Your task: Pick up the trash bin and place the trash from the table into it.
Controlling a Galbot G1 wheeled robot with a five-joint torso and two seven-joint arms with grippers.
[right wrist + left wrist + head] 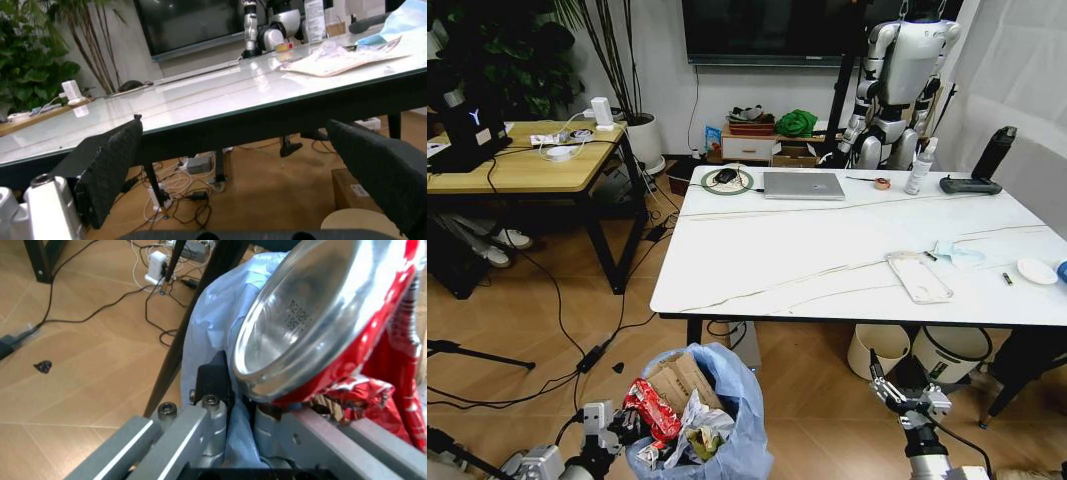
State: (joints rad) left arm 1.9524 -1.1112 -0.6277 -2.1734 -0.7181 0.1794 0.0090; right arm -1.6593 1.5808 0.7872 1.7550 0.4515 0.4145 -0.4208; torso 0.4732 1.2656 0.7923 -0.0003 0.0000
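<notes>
Both grippers sit low: left gripper (617, 428) fingers clamp the trash bin (727, 420) rim, half-hidden; right gripper (905, 398) fingers spread.

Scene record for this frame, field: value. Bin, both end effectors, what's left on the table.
trash bin: on the floor side of the table's near edge, blue bag bulging over rim, holds cardboard, red wrapper, crumpled tissue
left end effector: shut on the bin's rim and bag, at its left side
right end effector: open, holding nothing, below the table's near edge
table: marble-look top
trash on table: clear plastic tray, pale-blue mask, white lid, all toward the right end
non-trash on table: laptop, white bottle
</notes>
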